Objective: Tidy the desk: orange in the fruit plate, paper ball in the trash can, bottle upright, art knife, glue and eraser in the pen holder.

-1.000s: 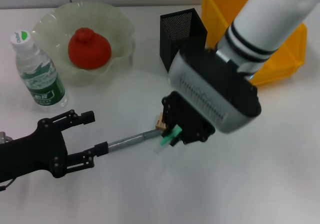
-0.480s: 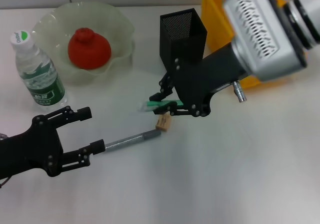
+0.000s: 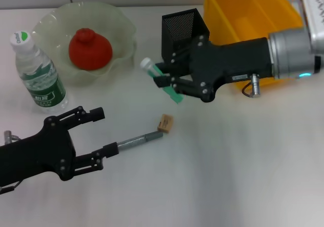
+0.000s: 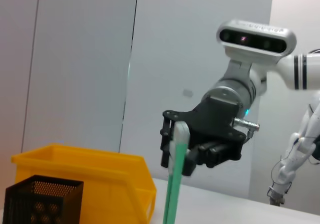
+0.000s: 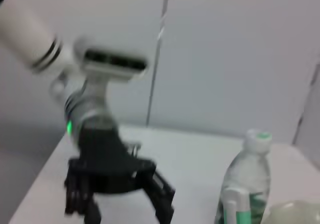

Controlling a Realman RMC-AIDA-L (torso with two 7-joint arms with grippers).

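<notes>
My right gripper [image 3: 165, 76] is shut on the light green glue [image 3: 163, 80] and holds it tilted above the table, just in front of the black mesh pen holder [image 3: 185, 32]. The left wrist view shows the same glue [image 4: 175, 184] in that gripper [image 4: 186, 151]. The grey art knife [image 3: 139, 141] and the tan eraser [image 3: 165, 122] lie on the table. My left gripper [image 3: 104, 131] is open and empty, at the knife's near end. The orange [image 3: 90, 47] sits in the fruit plate [image 3: 121, 22]. The bottle [image 3: 38, 70] stands upright. The paper ball is out of view.
The yellow trash can [image 3: 253, 14] stands at the back right, beside the pen holder. The right wrist view shows my left gripper [image 5: 122, 206] and the bottle [image 5: 245, 194]. Bare white table lies in front and to the right.
My right gripper has lifted the glue off the table and swung it up and back toward the pen holder. My left gripper has edged right, toward the knife.
</notes>
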